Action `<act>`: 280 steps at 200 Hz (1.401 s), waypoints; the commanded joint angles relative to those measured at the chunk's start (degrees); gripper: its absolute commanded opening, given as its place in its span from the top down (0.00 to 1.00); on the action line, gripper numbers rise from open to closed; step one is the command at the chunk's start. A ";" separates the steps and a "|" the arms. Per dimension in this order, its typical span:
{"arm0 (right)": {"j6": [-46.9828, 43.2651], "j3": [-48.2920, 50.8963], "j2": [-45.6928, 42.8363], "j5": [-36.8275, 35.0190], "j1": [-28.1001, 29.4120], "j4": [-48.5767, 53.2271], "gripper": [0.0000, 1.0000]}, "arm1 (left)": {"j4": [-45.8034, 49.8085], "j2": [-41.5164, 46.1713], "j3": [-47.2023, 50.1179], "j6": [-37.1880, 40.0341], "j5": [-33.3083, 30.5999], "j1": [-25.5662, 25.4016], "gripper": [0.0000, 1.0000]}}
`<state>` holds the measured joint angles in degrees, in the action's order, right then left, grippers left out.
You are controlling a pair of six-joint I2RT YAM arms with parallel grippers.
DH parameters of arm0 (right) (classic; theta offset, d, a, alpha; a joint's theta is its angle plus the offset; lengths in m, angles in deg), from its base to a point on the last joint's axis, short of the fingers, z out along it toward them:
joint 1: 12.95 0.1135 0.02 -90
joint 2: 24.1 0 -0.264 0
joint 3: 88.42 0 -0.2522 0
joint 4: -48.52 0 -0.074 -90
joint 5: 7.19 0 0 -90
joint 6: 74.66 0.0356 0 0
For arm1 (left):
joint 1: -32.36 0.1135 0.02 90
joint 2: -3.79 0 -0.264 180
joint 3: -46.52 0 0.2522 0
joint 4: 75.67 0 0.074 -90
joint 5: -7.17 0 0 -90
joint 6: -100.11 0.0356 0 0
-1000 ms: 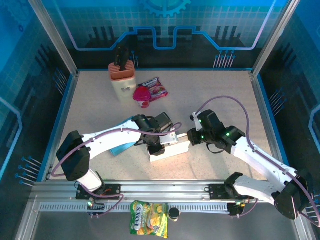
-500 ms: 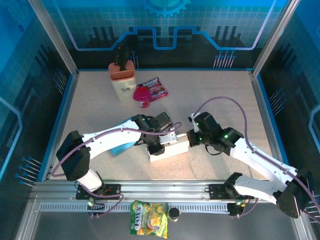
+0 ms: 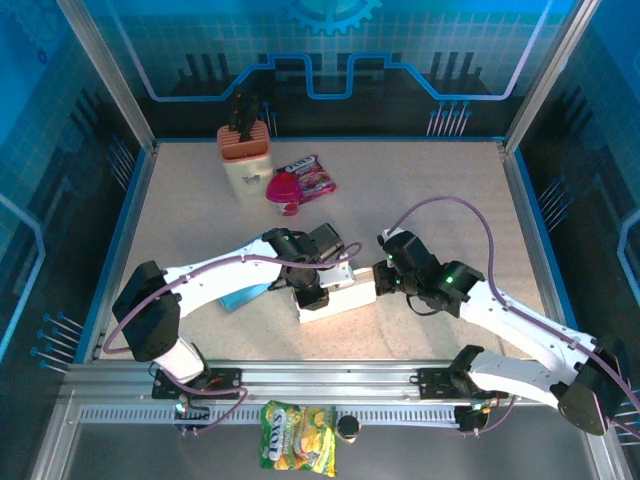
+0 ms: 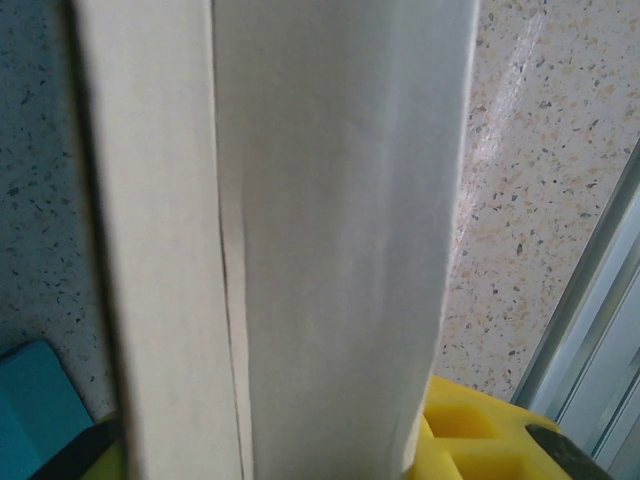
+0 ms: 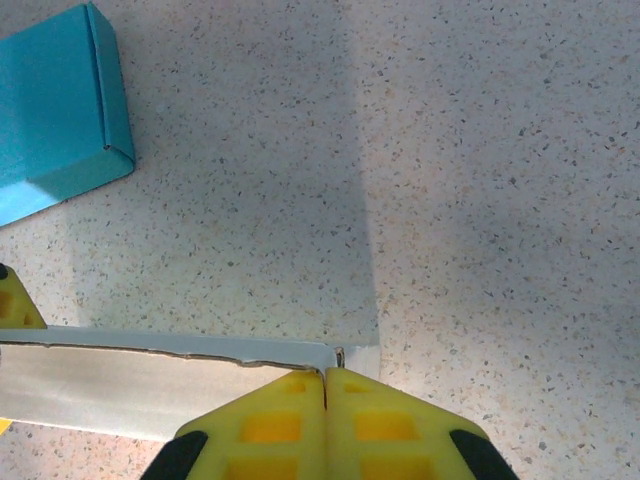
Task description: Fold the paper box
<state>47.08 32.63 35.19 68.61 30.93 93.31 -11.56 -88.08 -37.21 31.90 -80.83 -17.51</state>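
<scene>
The white paper box (image 3: pixel 338 297) is held above the table between the two arms. My left gripper (image 3: pixel 308 288) comes down over its left part. In the left wrist view the box's white panel (image 4: pixel 330 230) spans the whole gap between the yellow fingers (image 4: pixel 475 440), which press on either side of it. My right gripper (image 3: pixel 379 284) is at the box's right end. In the right wrist view its jaws (image 5: pixel 325 382) are pressed together on the thin end edge of the box wall (image 5: pixel 160 385).
A blue box (image 3: pixel 243 296) lies just left of the paper box, also seen in the right wrist view (image 5: pixel 58 115). At the back stand a beige container (image 3: pixel 245 160), a pink cup (image 3: pixel 284 192) and a snack packet (image 3: pixel 316 176). A yellow bag (image 3: pixel 298 436) lies below the front rail.
My right arm has shifted left and slightly toward the near edge, bringing its gripper tight against the box's right end. The left arm and the box have stayed put.
</scene>
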 commanded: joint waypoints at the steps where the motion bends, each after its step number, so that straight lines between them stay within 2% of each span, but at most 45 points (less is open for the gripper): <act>1: 1.46 2.35 -1.04 -2.77 1.76 0.82 1.00 | 0.54 0.18 -1.18 -1.07 0.11 0.82 0.71; 35: 1.62 4.34 -2.89 -4.83 2.53 0.06 1.00 | 0.21 0.45 -1.11 -1.12 -0.02 1.17 0.69; 122: 3.37 5.38 -2.95 -9.60 6.00 -0.84 1.00 | -3.10 5.11 1.28 -5.05 -0.69 1.50 0.49; 130: 3.64 5.13 -2.87 -10.22 6.49 -0.64 1.00 | -3.36 5.61 1.78 -5.48 -0.98 1.53 0.45; 173: 5.27 3.98 -2.69 -12.58 8.50 0.46 1.00 | -6.42 9.43 3.80 -9.10 -3.29 1.53 0.44; 191: 5.93 3.67 -2.35 -13.15 9.11 0.88 1.00 | -8.31 13.20 4.07 -13.47 -5.12 1.41 0.44; 216: 6.87 3.05 -1.85 -13.78 9.90 1.48 1.00 | -8.67 20.00 5.04 -24.20 -9.90 0.72 0.49; 228: 7.26 2.59 -1.57 -14.02 10.15 1.95 1.00 | -6.41 22.87 5.65 -30.35 -12.47 -0.05 0.55; 256: 7.69 1.78 -1.20 -14.19 10.52 2.70 1.00 | 0.76 27.69 7.82 -44.18 -14.23 -1.15 0.61; 280: 8.07 1.33 -1.26 -14.13 10.61 3.14 1.00 | 3.87 30.32 11.62 -50.04 -14.16 -1.64 0.63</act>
<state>53.62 35.34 33.55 55.15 40.54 93.14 -14.58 -59.19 -29.65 -5.98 -92.99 -18.69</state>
